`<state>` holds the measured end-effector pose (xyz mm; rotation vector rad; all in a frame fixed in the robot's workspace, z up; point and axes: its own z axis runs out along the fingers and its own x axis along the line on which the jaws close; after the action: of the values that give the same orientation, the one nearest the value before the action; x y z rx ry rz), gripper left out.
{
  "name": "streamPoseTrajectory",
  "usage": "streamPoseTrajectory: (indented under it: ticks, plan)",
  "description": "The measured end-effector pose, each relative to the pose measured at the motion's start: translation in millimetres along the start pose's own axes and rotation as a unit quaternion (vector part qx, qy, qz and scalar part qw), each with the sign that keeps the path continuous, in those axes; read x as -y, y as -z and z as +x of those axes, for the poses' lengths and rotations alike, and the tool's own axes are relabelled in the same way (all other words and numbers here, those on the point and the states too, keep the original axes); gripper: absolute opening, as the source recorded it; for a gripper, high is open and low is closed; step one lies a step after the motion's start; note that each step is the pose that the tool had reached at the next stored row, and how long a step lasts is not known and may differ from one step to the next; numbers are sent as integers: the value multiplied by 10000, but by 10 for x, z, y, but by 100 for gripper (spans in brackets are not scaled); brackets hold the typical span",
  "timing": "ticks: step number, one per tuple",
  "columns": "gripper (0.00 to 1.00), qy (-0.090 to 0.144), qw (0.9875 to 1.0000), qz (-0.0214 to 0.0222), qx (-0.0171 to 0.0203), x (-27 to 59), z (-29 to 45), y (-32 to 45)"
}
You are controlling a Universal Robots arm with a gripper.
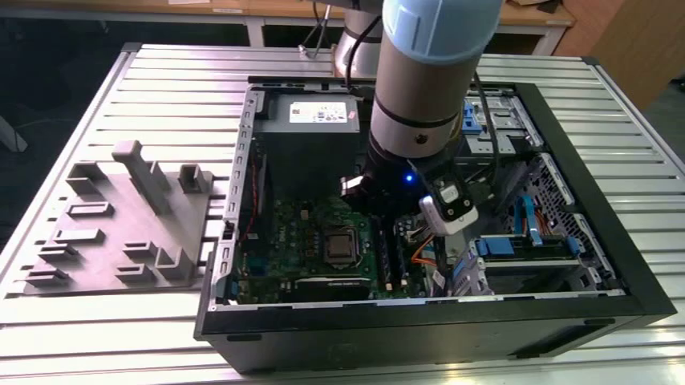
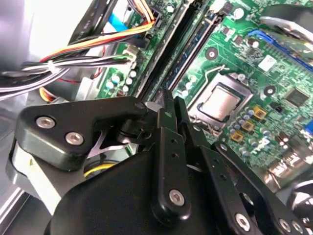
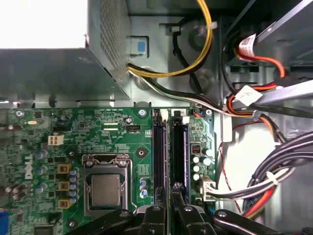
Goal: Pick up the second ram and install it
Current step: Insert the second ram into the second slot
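My gripper point(image 3: 169, 190) hangs low inside the open computer case point(image 1: 631, 265), right over the two long memory slots of the green motherboard point(image 3: 107, 137). In both wrist views its black fingers point(image 2: 166, 122) stand almost together. A thin dark stick, the second ram point(image 3: 169, 156), runs out from between the fingertips along the slots point(image 2: 183, 54); how deep it sits in a slot is hidden. In the exterior view the arm's wrist point(image 1: 412, 176) covers the fingers and the ram.
A processor socket point(image 3: 105, 188) lies beside the slots. The grey power-supply box point(image 1: 310, 120) is at the case's far end, and bundled cables point(image 3: 254, 107) and drive bays point(image 1: 524, 241) crowd the other side. A grey parts fixture point(image 1: 128, 216) lies on the table at the exterior view's left.
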<state>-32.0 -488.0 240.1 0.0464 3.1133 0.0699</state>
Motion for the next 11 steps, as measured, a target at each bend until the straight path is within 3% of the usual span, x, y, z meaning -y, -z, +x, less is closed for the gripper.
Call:
streamPoseTrajectory:
  ticks: [11]
  plan:
    - [18, 0, 10000, -1, 7, -9, -5, 187]
